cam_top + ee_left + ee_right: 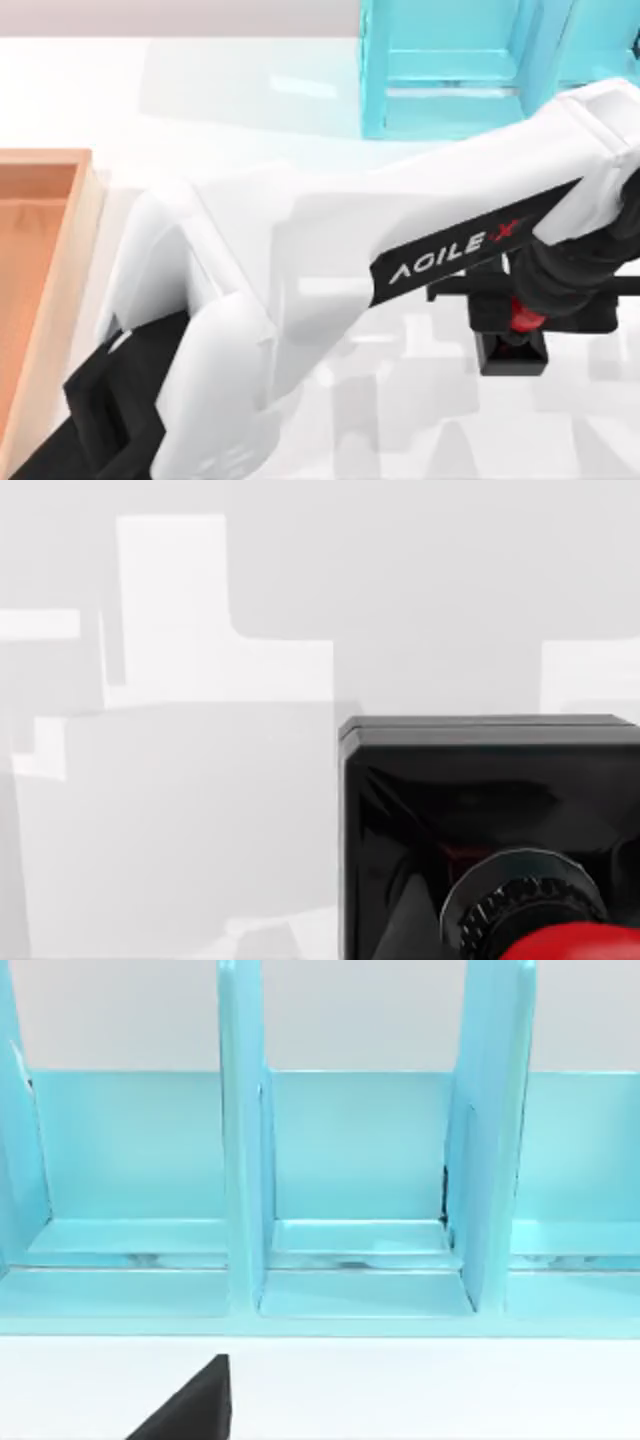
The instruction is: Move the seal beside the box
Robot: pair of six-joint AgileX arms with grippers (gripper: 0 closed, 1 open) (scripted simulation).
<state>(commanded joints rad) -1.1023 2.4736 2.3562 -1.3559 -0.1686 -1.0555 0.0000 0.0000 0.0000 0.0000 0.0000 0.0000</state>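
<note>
1. The seal point(516, 338) sits on the white table point(400, 400) at the right of the top view, well apart from the box point(60, 260), which lies at the table's left edge. So the seal has not yet been moved beside the box.
2. The left arm point(330, 250) stretches from the lower left across the table, so that its gripper point(517, 325) hangs straight over the seal; the reach looks meant for a grasp from above by the red knob.
3. The dark wrist and finger bar only partly cover the knob from above. I cannot tell whether the fingers are spread or pinching the knob.
4. In the left wrist view the seal point(490, 830) is very close, its black block upright and flat on the table, the red knob at the near edge.
5. The right arm is parked; its wrist camera faces the cyan shelf point(360, 1210) at the back of the table.
6. My judgement: the grasp is the step in hand, and the carry leftwards remains.
</note>
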